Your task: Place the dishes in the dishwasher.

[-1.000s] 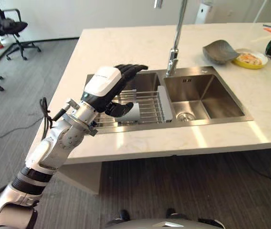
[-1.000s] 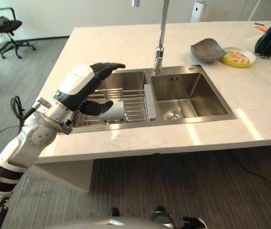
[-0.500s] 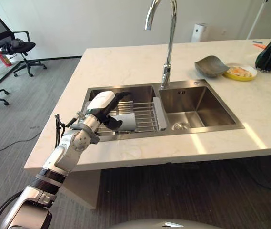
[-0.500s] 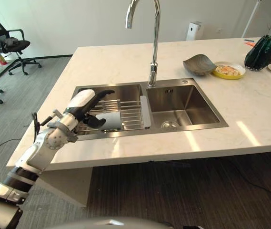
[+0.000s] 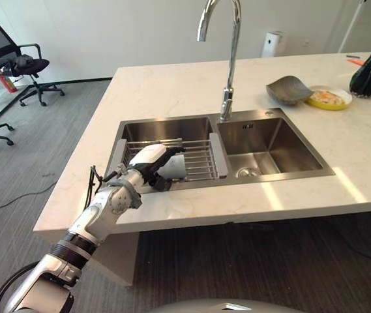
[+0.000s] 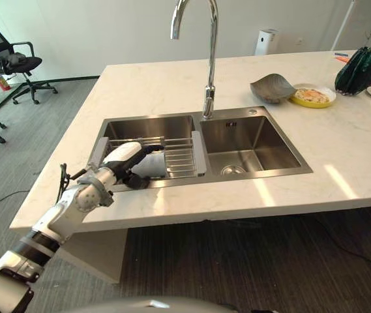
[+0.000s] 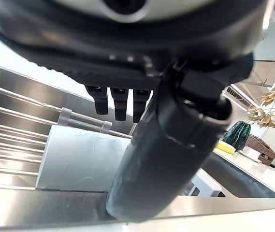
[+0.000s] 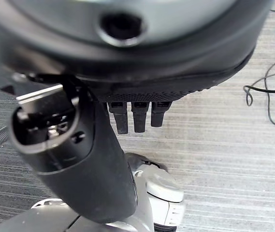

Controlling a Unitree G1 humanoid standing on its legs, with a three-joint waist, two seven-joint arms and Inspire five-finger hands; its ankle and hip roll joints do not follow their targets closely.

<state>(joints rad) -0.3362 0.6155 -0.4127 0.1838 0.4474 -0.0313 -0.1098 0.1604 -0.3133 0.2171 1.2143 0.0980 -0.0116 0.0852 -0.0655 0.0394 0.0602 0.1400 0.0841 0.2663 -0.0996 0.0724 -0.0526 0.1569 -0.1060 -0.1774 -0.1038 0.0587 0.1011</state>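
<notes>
Left hand (image 5: 151, 160) sits at the white dish (image 5: 172, 166) on the wire rack (image 5: 198, 156) in the left sink basin (image 5: 165, 128), centre-left of frame; fingers straight and loosely together above the dish, thumb out in front, nothing gripped. Risk: dish probably slips or snags on the rack wires if closed off-centre. Its long axis looks left-right along the rack; right hand (image 8: 127, 121) idle, fingers relaxed.

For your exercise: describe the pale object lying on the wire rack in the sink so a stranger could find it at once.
Start at the double steel sink in the pale stone counter. Its left basin carries a wire rack, and at the rack's front lies a pale grey, cup-shaped dish on its side. It is the rack's one solid item, right at the robot's left hand.
</notes>
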